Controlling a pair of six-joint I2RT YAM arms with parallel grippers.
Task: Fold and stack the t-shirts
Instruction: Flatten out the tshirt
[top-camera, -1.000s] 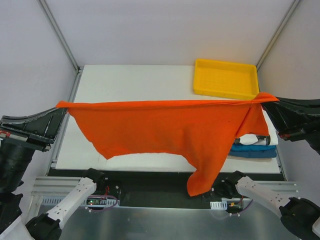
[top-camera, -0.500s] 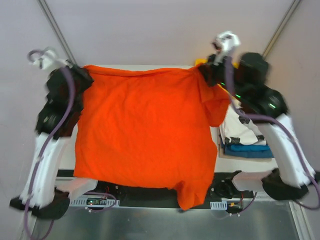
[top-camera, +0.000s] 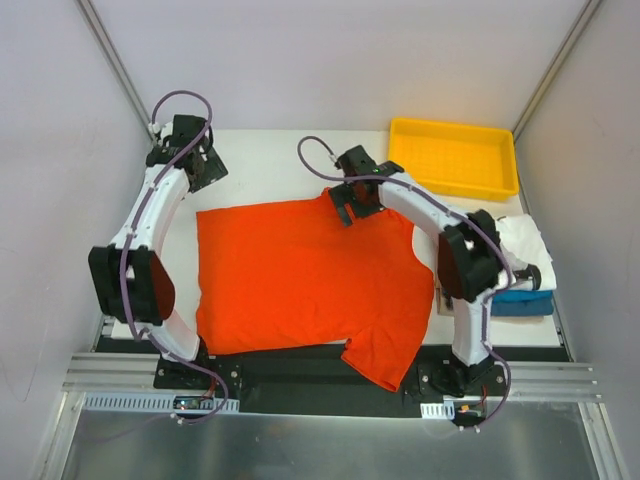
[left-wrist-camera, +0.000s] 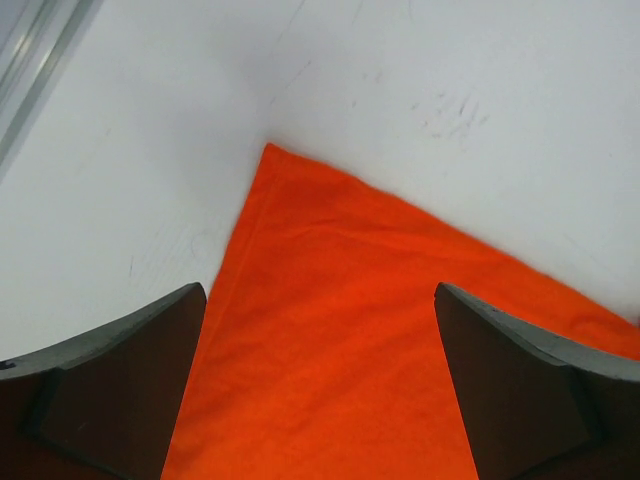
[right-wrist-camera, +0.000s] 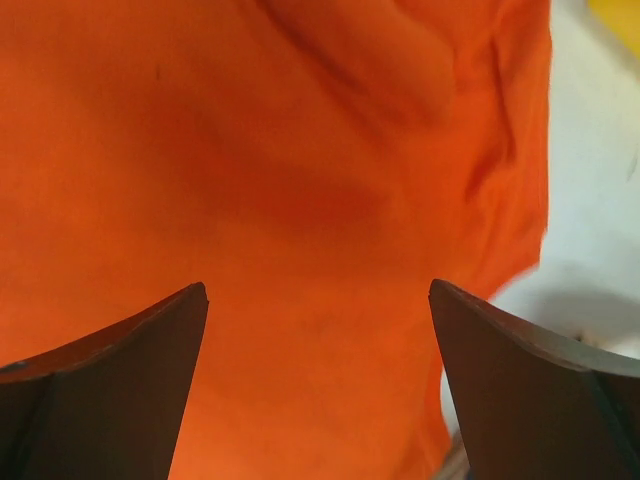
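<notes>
While both arms are reaching out over the flat white surface (top-camera: 270, 165), the bright orange-red cloth t-shirt (top-camera: 300, 275) is lying spread out across its middle, unfolded and in a single layer as far as the views are showing. The left pincer (top-camera: 203, 172) is hovering just beyond the shirt's far-left corner, its jaws standing spread and gripping nothing. The left wrist view is showing that corner lying flat on the surface beyond the two dark fingers (left-wrist-camera: 110, 390). The right pincer (top-camera: 348, 208) is sitting over the shirt's far edge toward the right, jaws likewise spread, with loose cloth beneath them and none pinched. A flap of the shirt, probably a sleeve, is hanging over the near edge of the surface on the right, and the cloth beside the right pincer is bunching slightly.

At the right edge of the surface a folded white shirt (top-camera: 518, 243) is resting on a folded blue shirt (top-camera: 525, 303), forming the stack. The yellow rectangular plastic tray (top-camera: 450, 127) is standing at the far right corner, apart from the shirts.

Assessment: two garments are appearing finished and stacked. The orange-red one is laid out, but no fold is made in it yet. Remaining, in my judgement, are smoothing the bunched part, drawing in the overhanging flap, folding the shirt down and carrying it onto the stack.
</notes>
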